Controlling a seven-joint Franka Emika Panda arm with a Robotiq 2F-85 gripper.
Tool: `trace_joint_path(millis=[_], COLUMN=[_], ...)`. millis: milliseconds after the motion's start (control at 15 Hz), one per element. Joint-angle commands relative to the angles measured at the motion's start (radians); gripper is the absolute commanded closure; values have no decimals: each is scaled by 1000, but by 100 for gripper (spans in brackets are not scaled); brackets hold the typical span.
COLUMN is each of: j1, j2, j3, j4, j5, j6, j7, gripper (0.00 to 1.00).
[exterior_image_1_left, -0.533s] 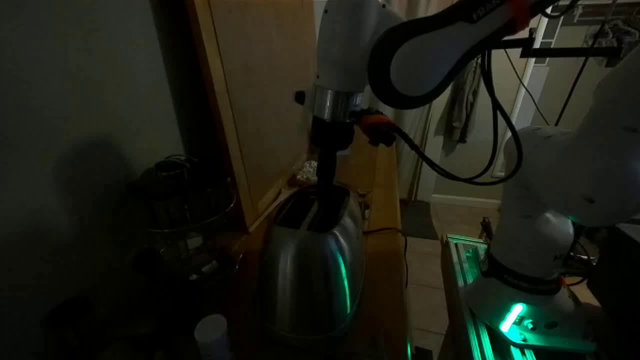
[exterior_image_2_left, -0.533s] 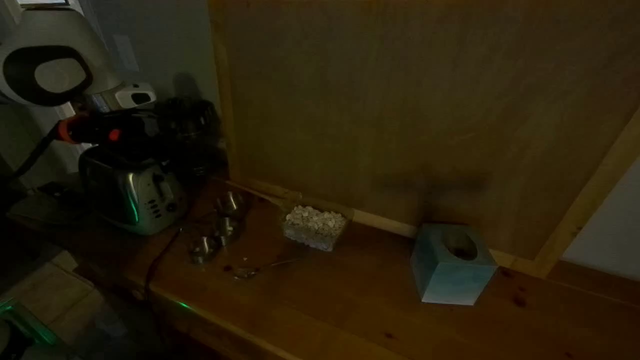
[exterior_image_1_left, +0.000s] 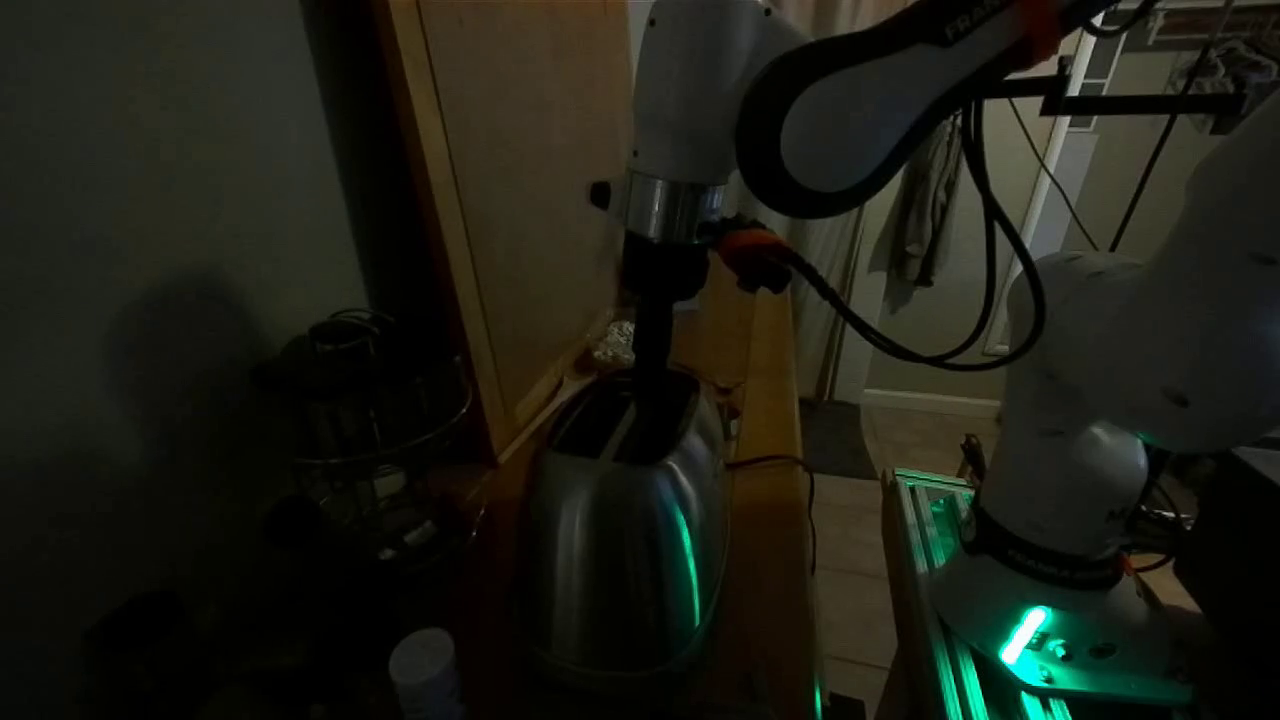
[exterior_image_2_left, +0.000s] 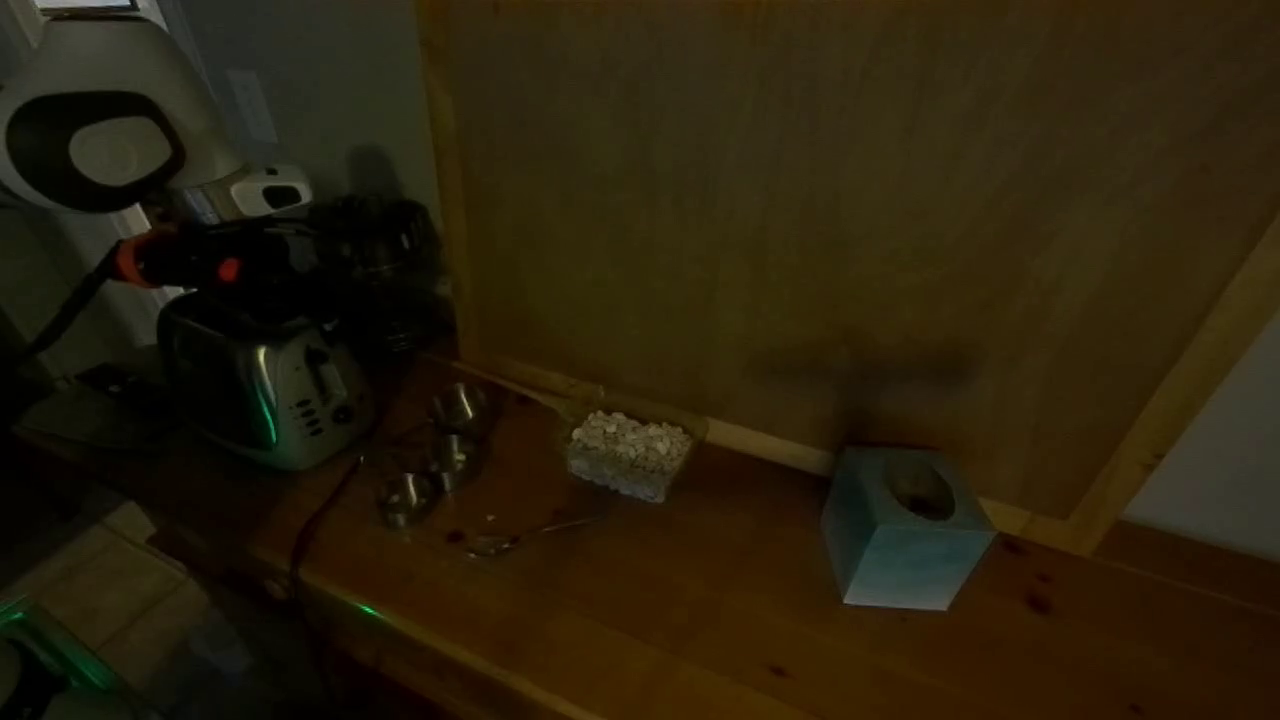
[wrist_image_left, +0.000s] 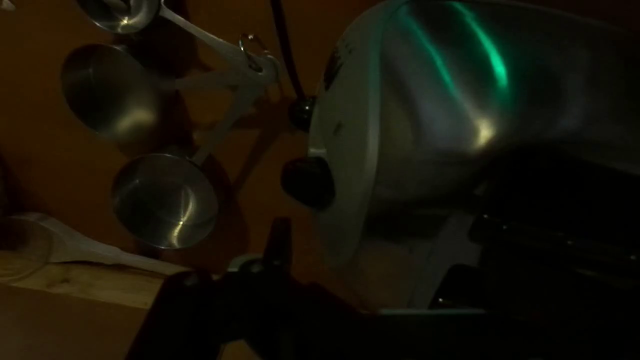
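Evidently, the jaws stand apart at the toaster (exterior_image_1_left: 625, 540), and nearby measuring cups (wrist_image_left: 112, 92) cluster because a ring (wrist_image_left: 242, 52) joins them.

There are three measuring cups (wrist_image_left: 165, 200), one toaster (exterior_image_2_left: 220, 380) and one tissue box (exterior_image_2_left: 905, 560). One tub (exterior_image_2_left: 612, 480) of pale flakes (exterior_image_2_left: 635, 440) and one wooden spoon (wrist_image_left: 95, 248) also show.

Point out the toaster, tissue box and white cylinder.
Toaster (wrist_image_left: 445, 112), in the wrist view: on its metal side.
Tissue box (exterior_image_2_left: 908, 555), in an exterior view: on its front face.
White cylinder (exterior_image_1_left: 428, 688), in an exterior view: on its side.
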Motion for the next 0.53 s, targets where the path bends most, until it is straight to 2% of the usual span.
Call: trace_joint_path(millis=[0, 267, 400, 467], j1=[-15, -49, -94, -145], j2=[-25, -65, -67, -53], j3=[-3, -15, -8, 2], j4=[35, 107, 139, 161], j5=[-41, -74, -137, -201], j6=[9, 17, 35, 53], j7=[10, 14, 31, 58], gripper=[0, 0, 0, 0])
